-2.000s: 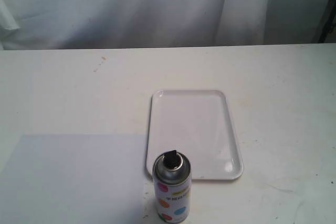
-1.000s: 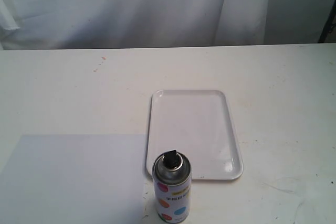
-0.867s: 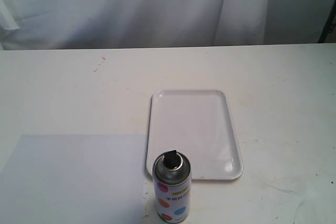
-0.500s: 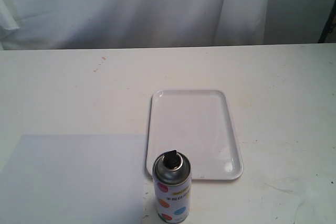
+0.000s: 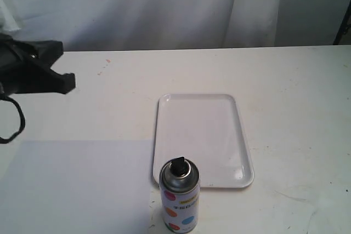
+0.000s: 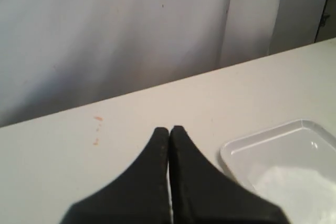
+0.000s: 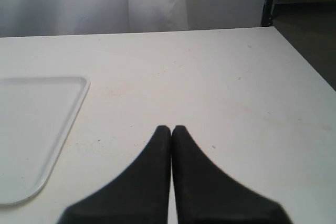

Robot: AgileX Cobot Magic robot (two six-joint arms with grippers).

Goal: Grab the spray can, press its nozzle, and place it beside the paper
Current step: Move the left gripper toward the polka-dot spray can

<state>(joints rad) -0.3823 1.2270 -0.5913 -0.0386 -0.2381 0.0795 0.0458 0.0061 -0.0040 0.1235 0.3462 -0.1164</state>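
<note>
The spray can (image 5: 179,201) stands upright at the table's front edge, white label with coloured dots, silver dome, and its black nozzle (image 5: 178,164) on top. The pale bluish paper (image 5: 77,184) lies flat just left of it. My left gripper (image 5: 68,82) has come in at the far left, above the table and well away from the can; in its wrist view the left gripper (image 6: 169,129) is shut with nothing between the fingers. My right gripper (image 7: 171,128) is shut and empty over bare table; it does not show in the exterior view.
A glossy white rimmed tray (image 5: 164,135) lies just behind the can, also seen as the tray (image 6: 236,148) and the tray (image 7: 73,108) in the wrist views. A white curtain (image 5: 137,9) hangs behind the table. A black cable (image 5: 19,124) loops under the left arm.
The left arm has entered the exterior view at the far left; before, no arm was visible. The can, paper and tray have not moved.
</note>
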